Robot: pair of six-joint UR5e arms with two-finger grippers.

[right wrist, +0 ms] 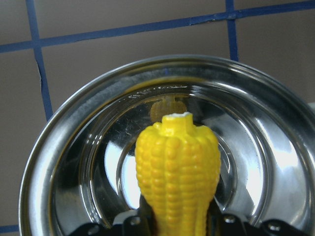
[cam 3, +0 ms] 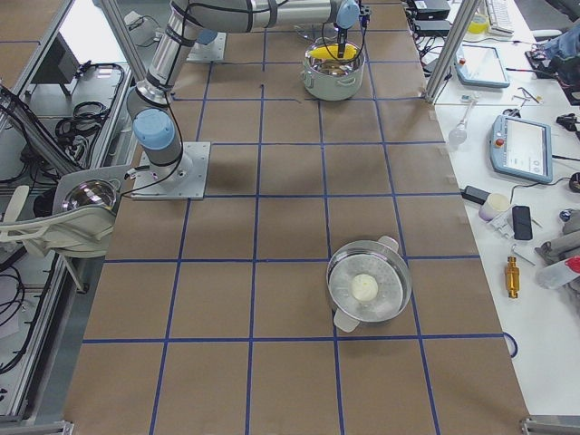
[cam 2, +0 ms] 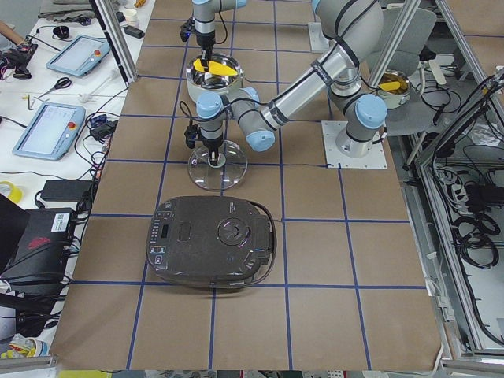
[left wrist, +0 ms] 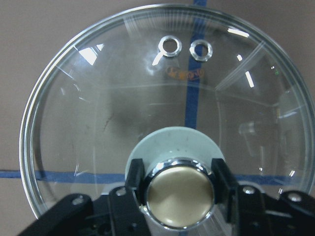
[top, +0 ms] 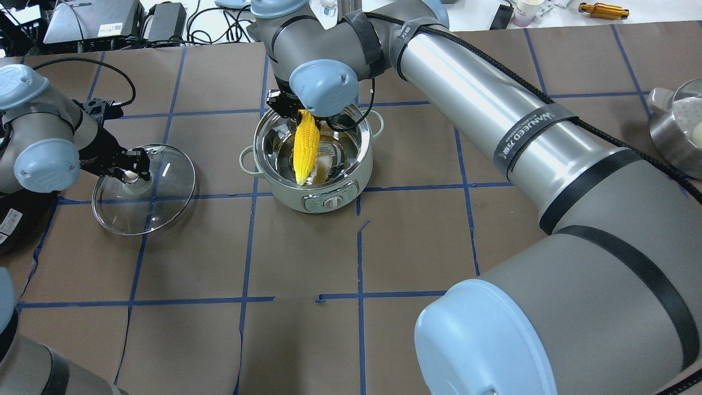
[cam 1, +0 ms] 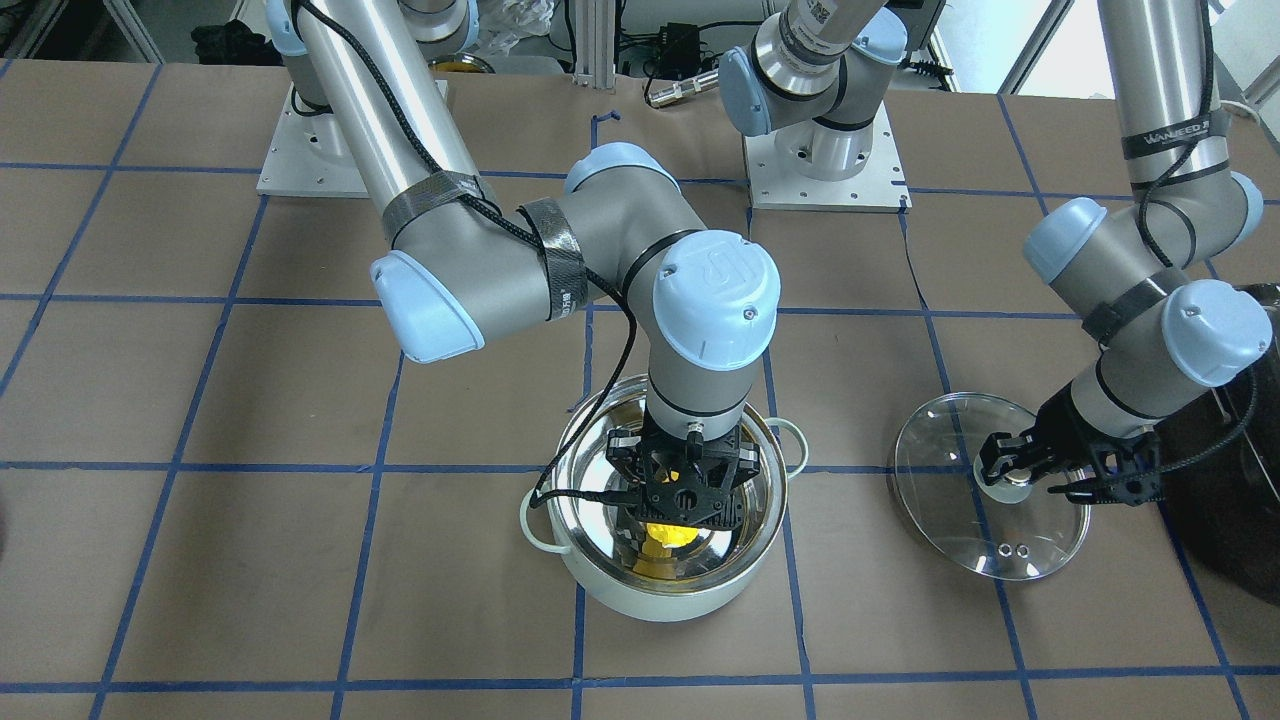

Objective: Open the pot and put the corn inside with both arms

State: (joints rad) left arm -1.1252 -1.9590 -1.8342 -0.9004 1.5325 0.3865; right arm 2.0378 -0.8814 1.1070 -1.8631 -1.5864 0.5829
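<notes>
The pale green pot [top: 329, 203] stands open in the middle of the table, also in the front view [cam 1: 650, 600]. My right gripper [top: 299, 112] is shut on the thin end of the yellow corn [top: 305, 145] and holds it thick end down inside the pot's steel bowl; the right wrist view shows the corn [right wrist: 177, 182] above the pot bottom. The glass lid [top: 159, 203] lies on the table to the pot's left. My left gripper [top: 130, 174] is down on it, and its fingers [left wrist: 135, 172] flank the brass knob [left wrist: 179, 196].
A large black appliance [cam 2: 213, 240] [cam 1: 1230, 480] sits beyond the lid on my left side, close to the left arm. A steel pot with a white ball [cam 3: 367, 288] stands far to the right. Blue tape lines grid the brown table.
</notes>
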